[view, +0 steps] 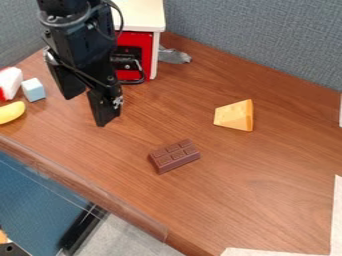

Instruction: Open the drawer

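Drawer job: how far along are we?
Done: nothing confirmable; the arm partly covers the red toy cabinet with the white top, so I can't tell if its drawer is open.
In hand: nothing; the black two-finger hand hangs over the brown wooden table, fingers apart.
Left: if the drawer is shut, probably the whole job: reach the cabinet front, then pull.

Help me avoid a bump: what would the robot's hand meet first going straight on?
Probably the wooden tabletop: the hand points down at it, with the chocolate bar off to one side, though depth is unclear.
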Motion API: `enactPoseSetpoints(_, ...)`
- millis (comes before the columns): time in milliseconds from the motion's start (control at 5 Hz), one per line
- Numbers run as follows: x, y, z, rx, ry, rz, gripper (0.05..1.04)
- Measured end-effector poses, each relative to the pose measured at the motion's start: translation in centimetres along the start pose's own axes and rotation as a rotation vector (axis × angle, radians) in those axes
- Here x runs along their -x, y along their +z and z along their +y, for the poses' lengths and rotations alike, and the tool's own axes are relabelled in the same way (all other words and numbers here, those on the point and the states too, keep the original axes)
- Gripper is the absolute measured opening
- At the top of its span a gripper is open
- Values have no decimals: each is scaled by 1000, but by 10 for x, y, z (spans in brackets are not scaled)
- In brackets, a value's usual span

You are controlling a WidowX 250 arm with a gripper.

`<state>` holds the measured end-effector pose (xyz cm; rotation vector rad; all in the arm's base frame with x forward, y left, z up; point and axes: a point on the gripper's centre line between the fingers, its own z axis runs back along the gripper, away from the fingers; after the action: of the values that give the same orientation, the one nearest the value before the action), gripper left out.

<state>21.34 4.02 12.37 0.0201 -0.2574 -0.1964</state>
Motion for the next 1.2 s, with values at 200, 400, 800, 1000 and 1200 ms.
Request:
enactPoseSetpoints(200,2,-5,-1,5,-5,11,999)
enactPoseSetpoints(400,-7,-29,10,-38,-71,-23,1000)
enactPoseSetpoints(800,-23,-63,28,-85,-220,-83,1000)
enactPoseSetpoints(1000,-38,-72,41,-69,-278,-86,1000)
enactPoseSetpoints(1200,-58,-72,58,-79,-309,-98,1000)
